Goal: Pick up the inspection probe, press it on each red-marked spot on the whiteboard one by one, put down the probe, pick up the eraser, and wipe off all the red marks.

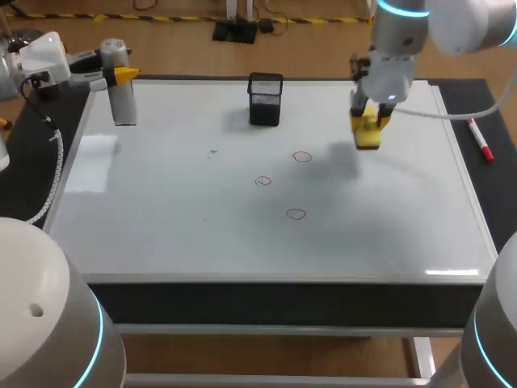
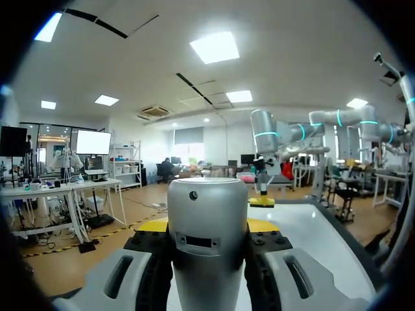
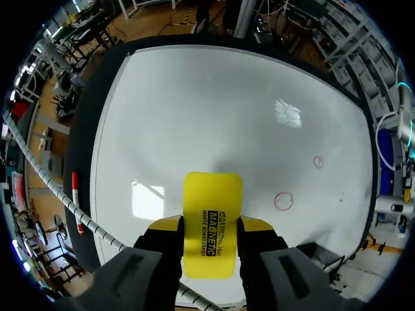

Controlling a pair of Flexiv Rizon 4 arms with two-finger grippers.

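— Right gripper (image 3: 211, 224) is pinching the yellow block-shaped eraser (image 3: 213, 191), both yellow tips pressing on its long sides. I am holding it over the flat white whiteboard (image 1: 161, 210), towards the far right corner. Judging by the shadow, it is hanging well clear of the surface.

— And the other arm?

— Left gripper (image 2: 207, 228) is clamping the silver-grey cylindrical probe (image 2: 209, 272) from both sides, upright at the whiteboard's far left corner. Its foot is hanging well clear of the surface.

— How are you expecting them to handle?

— I am guessing the eraser is light, with a stiff plastic back and a soft wiping face, so a grip on the hard sides is suiting it. The probe is looking smooth and rigid, possibly slippery. Holding it around the middle of the barrel should be guarding against tilt under pressure.

— Any writing?

— Black print is running across a band on the eraser's back, and I am not reading it out. The probe is showing a small recessed plate and a dot, with nothing legible.

— And the targets?

— Three red circle marks (image 1: 263, 181) are sitting near the middle of the whiteboard, apart from the eraser. A black wire-mesh cup (image 1: 265, 99) is standing at the far edge. A red marker pen (image 1: 481, 144) is lying just beyond the right edge, on the dark border.
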